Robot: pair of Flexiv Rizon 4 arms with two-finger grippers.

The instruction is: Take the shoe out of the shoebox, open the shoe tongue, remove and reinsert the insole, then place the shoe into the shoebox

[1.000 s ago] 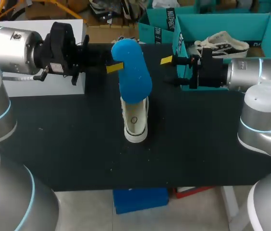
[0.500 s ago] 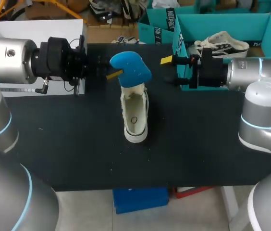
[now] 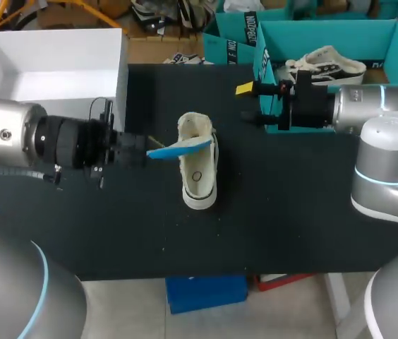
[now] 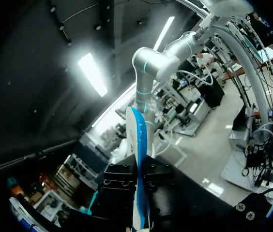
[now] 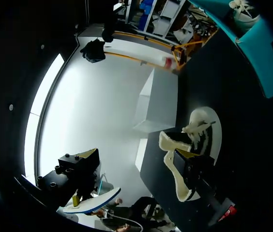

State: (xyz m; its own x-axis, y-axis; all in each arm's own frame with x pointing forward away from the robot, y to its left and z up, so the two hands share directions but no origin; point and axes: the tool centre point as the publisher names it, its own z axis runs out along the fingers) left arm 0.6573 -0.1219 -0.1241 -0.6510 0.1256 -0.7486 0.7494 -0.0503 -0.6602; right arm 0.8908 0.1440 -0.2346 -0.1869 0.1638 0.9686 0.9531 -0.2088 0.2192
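A cream sneaker (image 3: 197,169) stands on the black table with its heel toward the front edge. My left gripper (image 3: 145,151) is shut on a blue insole (image 3: 182,147), which is seen edge-on reaching across the shoe's opening; it does not touch the shoe. In the left wrist view the insole (image 4: 139,140) sticks out ahead from between the black fingers (image 4: 119,181). My right gripper (image 3: 250,104) is open and holds nothing, next to the teal shoebox (image 3: 269,67) wall, right of the shoe. The right wrist view shows the sneaker (image 5: 205,140) beyond one finger (image 5: 194,169), and the insole (image 5: 93,202).
The teal shoebox holds another cream shoe (image 3: 333,62). A white open box (image 3: 51,60) stands at the back left, close behind my left arm. Bare black table lies in front of the sneaker and to both sides.
My left arm has come down and back toward the near left. The insole went from upright above the shoe to being held high and edge-on over its opening. The right arm kept still.
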